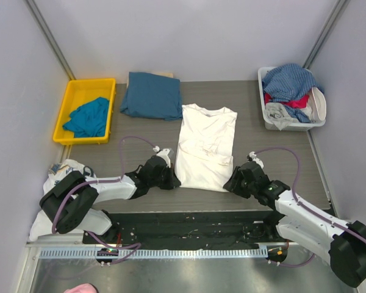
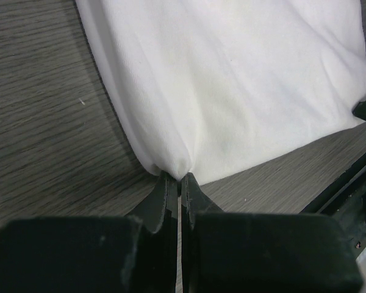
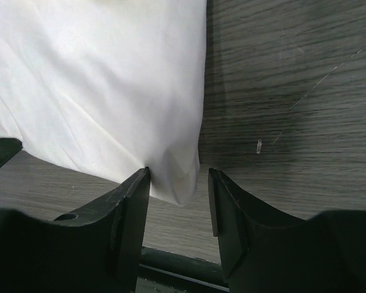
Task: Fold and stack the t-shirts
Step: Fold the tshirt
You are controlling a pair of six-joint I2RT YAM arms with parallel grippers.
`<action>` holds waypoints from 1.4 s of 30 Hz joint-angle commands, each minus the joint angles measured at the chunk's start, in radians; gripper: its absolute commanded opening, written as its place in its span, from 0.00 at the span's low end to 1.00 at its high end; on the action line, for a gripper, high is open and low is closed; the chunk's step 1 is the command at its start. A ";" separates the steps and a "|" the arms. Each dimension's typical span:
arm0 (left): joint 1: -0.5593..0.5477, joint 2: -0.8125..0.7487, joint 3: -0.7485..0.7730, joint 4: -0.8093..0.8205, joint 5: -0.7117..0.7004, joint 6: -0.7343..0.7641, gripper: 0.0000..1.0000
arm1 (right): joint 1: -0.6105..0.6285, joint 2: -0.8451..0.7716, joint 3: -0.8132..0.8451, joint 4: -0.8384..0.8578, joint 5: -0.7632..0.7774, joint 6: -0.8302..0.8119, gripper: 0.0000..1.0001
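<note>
Table (image 1: pixel 244 122) of grey woodgrain, pale walls (image 1: pixel 201 30)

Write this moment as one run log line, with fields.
step: grasp near hem corners | white t-shirt: flat, sleeves folded in | left gripper: shut on corner | right gripper: open around corner | blue t-shirt: folded

The white t-shirt (image 1: pixel 205 146) was soft, matt cloth, faintly creased; the bench (image 1: pixel 244 104) was grey, grained wood-look, matt; the yellow tray (image 1: pixel 73 97) was smooth, glossy plastic.
</note>
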 commanded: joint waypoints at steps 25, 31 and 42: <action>-0.035 -0.064 -0.056 -0.165 -0.069 0.014 0.00 | 0.089 -0.014 0.017 -0.062 0.066 0.086 0.01; -0.156 -0.153 -0.069 -0.241 -0.166 -0.052 0.00 | 0.190 -0.045 0.088 -0.196 0.129 0.147 0.01; -0.428 -0.352 -0.030 -0.496 -0.360 -0.256 0.00 | 0.414 -0.111 0.234 -0.435 0.204 0.314 0.01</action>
